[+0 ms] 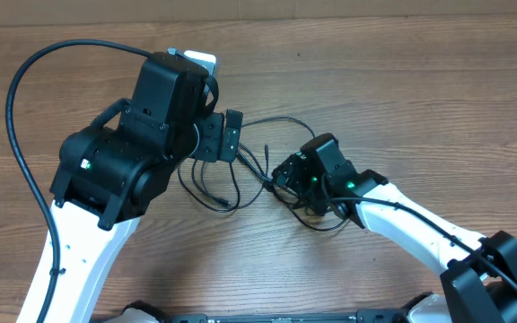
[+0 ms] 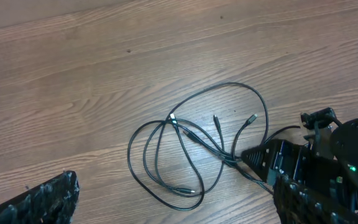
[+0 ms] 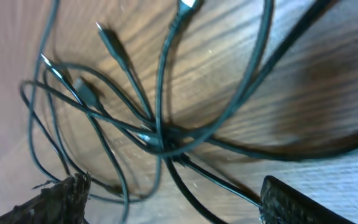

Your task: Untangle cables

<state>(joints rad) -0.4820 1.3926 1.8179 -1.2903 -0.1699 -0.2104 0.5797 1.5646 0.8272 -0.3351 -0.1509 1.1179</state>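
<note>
Now: right gripper (image 3: pixel 173 183), jaws apart, straddles the cables (image 3: pixel 160 140) at their crossing; best to close low on one strand only, while left gripper (image 2: pixel 176 183), jaws also apart, hangs above.

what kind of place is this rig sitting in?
Likely a robotics lab bench: a bare wood-grain table, a left arm and right arm over it, and thin black cables tangled between them.

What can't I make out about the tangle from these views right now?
Overhead: the black left gripper covers part of the thin black cables.
Left wrist: the black right gripper hides their right-hand runs.
Right wrist: blurred close-up, cords cut by edges; layering at the crossing unclear.
</note>
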